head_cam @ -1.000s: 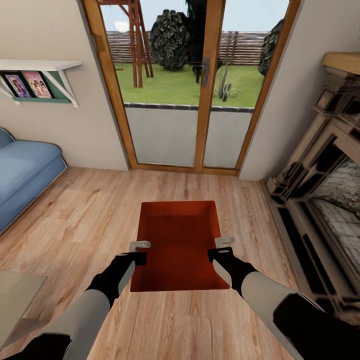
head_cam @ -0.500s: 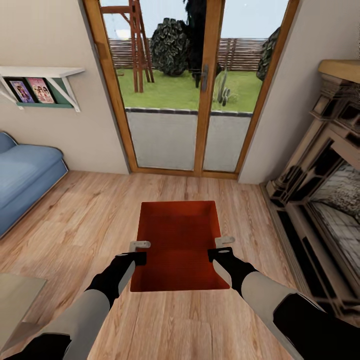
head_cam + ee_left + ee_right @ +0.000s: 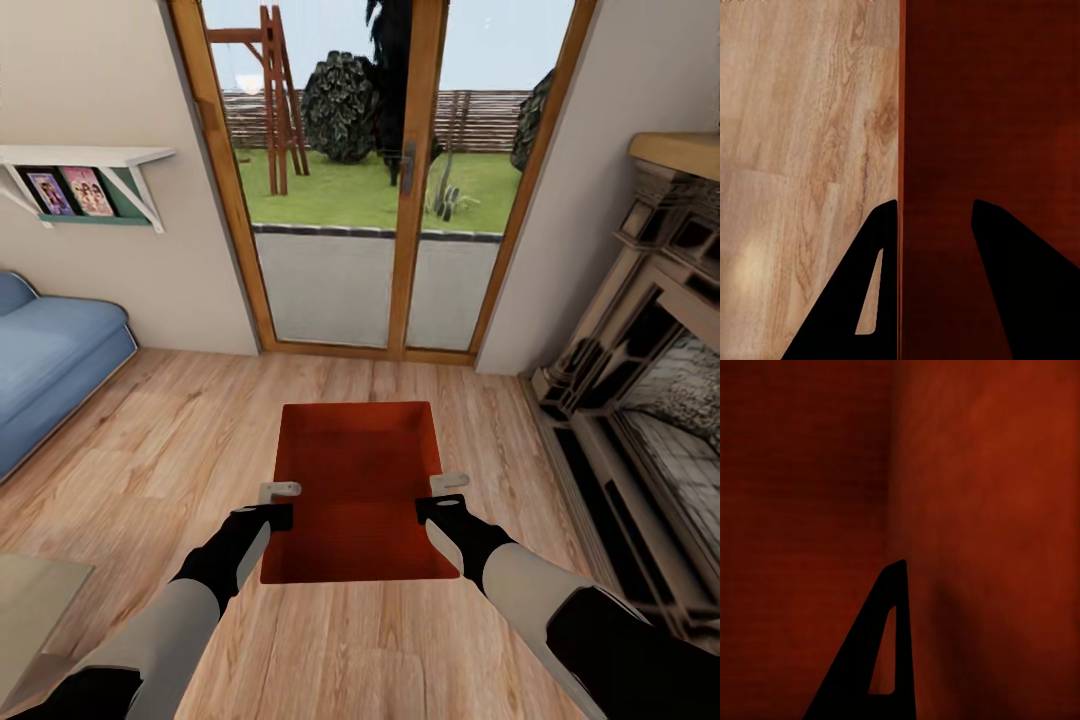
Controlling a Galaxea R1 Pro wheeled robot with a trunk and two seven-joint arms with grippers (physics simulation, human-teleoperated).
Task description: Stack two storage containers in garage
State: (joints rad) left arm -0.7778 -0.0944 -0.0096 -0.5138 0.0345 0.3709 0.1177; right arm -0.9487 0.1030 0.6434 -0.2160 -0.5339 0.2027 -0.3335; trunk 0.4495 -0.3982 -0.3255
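Note:
One orange-red storage container point(image 3: 355, 480) hangs in front of me above the light wood-plank floor point(image 3: 150, 450) of the living room, its open top facing me. My left gripper point(image 3: 280, 492) is shut on its left wall and my right gripper point(image 3: 448, 482) on its right wall. In the left wrist view the left gripper point(image 3: 934, 202) has one finger outside and one inside the container point(image 3: 982, 112) wall. The right wrist view has one dark finger point(image 3: 889, 622) against the container's red inside point(image 3: 810, 472); the other finger is hidden.
A wood-framed glass door point(image 3: 400, 200) to the garden stands straight ahead. A blue sofa point(image 3: 50, 360) is at the left under a white wall shelf point(image 3: 90, 160). An ornate fireplace point(image 3: 640, 380) fills the right side. A low table corner point(image 3: 30, 600) sits at my near left.
The whole picture has shifted: door, shelf and fireplace sit a little lower in the view. The container stays held the same way in both grippers.

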